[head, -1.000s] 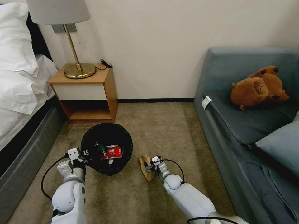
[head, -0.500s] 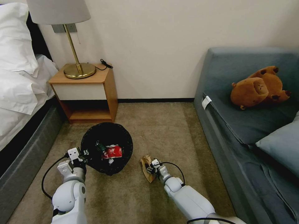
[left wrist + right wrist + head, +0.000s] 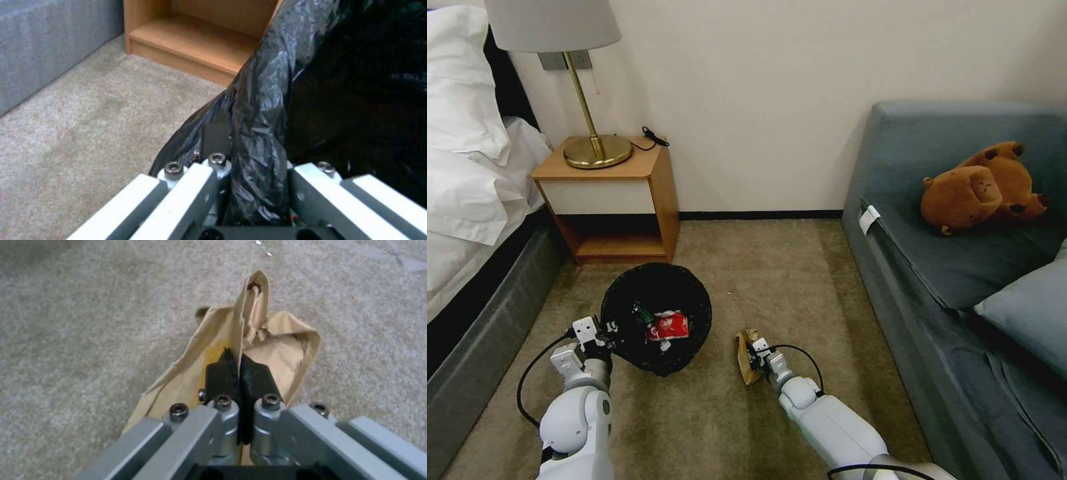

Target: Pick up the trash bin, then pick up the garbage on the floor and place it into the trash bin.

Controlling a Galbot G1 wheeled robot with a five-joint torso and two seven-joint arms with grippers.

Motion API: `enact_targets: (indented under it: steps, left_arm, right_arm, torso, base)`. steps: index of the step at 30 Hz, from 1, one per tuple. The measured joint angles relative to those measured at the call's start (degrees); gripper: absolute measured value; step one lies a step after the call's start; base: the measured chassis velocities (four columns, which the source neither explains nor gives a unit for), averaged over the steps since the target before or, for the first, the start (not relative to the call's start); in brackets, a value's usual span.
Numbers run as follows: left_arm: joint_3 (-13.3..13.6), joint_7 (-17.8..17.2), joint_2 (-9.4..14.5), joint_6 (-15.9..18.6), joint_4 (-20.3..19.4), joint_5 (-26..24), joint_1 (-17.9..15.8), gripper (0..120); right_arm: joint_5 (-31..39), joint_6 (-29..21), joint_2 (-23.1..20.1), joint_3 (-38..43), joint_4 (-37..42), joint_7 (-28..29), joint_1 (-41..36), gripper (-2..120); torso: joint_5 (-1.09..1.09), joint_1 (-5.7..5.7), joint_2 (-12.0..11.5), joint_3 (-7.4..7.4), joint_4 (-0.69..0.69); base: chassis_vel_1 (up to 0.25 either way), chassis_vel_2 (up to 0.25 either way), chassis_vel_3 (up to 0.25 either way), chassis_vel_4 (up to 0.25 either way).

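Where the bed [image 3: 467, 173] fills the left edge of the head view, its white bedding hangs over a grey base, and a wooden nightstand [image 3: 620, 200] with a brass lamp [image 3: 590, 143] stands just right of it against the wall. Below the nightstand, in the lower left of the frame, the left gripper [image 3: 606, 331] holds the trash bin [image 3: 657, 317] at its near left rim; in the left wrist view its fingers [image 3: 213, 156] are closed on a fold of the crinkly black bag [image 3: 262, 133]. Inside the bin lie a red-and-white wrapper [image 3: 667, 327] and a small bottle with a green label [image 3: 640, 313]. Bare carpet [image 3: 774, 267] separates the bin from the tan paper scrap [image 3: 747, 357], which sits just right of the bin in the lower middle of the frame. The right gripper [image 3: 754, 355] is on that scrap, and the right wrist view shows its dark fingers [image 3: 222, 373] pressed together on a raised crease of the paper [image 3: 249, 326], the rest of it spreading over the carpet. A few pale crumbs [image 3: 732, 294] dot the carpet above. Along the right side runs a grey-blue sofa [image 3: 960, 267] close beside the right arm, with a brown plush toy [image 3: 980, 187] on its seat and a cushion [image 3: 1027, 313] at the right edge.
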Motion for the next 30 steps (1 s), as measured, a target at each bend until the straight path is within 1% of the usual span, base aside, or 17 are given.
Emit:
enact_targets:
  steps: [15,18,21,24,26,30]
  left_arm:
    - [0.1,0.02,0.0,-0.18,-0.01,0.0,0.21,2]
    - [0.18,0.03,0.0,-0.33,0.21,0.06,0.26,2]
    - [0.33,0.03,0.0,-0.38,0.71,0.22,0.08,2]
    - [0.26,0.05,0.0,-0.39,1.03,0.22,-0.1,2]
    - [0.11,0.05,0.0,-0.4,1.63,0.21,-0.37,2]
    - [0.17,0.05,0.0,-0.4,1.62,0.16,-0.53,2]
  right_arm:
    - [-0.11,0.92,-0.67,1.08,2.09,0.28,-0.35,0]
    - [0.11,1.1,-0.73,1.62,3.47,0.67,-0.33,0]
    - [0.95,1.42,-1.03,2.78,6.59,2.25,0.36,0]
    - [1.08,1.53,-1.2,2.93,7.14,2.54,0.63,0]
    - [0.95,1.95,-1.97,3.78,10.11,3.8,1.25,0]
    - [0.95,2.05,-2.65,4.25,12.85,4.88,1.36,0]
  torso:
    - [0.0,0.0,0.0,0.0,-0.01]
    - [0.0,0.0,0.0,0.0,-0.01]
    - [0.0,0.0,0.0,0.0,0.0]
    - [0.0,0.0,0.0,0.0,-0.01]
    - [0.0,0.0,0.0,0.0,0.0]
    - [0.0,0.0,0.0,0.0,0.0]
  base:
    - [0.0,0.0,0.0,0.0]
    - [0.0,0.0,0.0,0.0]
    - [0.0,0.0,0.0,0.0]
    - [0.0,0.0,0.0,0.0]
    - [0.0,0.0,0.0,0.0]
    - [0.0,0.0,0.0,0.0]
